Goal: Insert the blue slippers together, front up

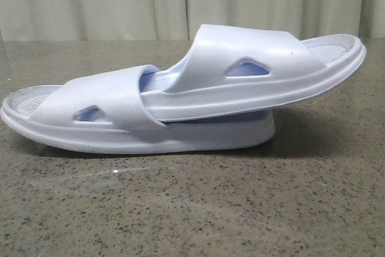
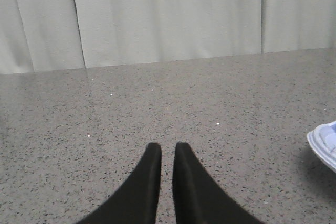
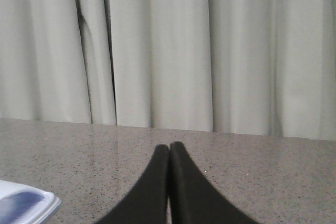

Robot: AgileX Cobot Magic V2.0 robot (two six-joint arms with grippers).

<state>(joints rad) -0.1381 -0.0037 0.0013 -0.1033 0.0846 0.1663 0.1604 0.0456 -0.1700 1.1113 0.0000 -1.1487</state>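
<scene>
The two slippers sit together on the table [image 1: 192,209]. The lower slipper [image 1: 90,118] lies flat on its sole, and the upper slipper [image 1: 271,67] has its heel end pushed under the strap of the lower one. Its other end is raised and hangs past the lower sole, with a shadow below it. Both have the footbed up, so the task looks finished or almost finished.

The risk, in my judgement, is the upper slipper. It is tilted and only the strap holds it, so a touch from an arm passing near can make it slide out or tip the pair. Foam is light and moves easily.

The left gripper [image 2: 167,153] has its fingers nearly together, with a thin gap, and it holds nothing. The right gripper [image 3: 169,153] has its fingers closed and touching, also empty. Both are well apart from the pair.

The front view shows the whole pair and how they join, but no gripper. The left wrist view shows only one rim of a slipper at the edge, and the right wrist view shows a blurred corner of the other end. Only these two views show the fingers.
</scene>
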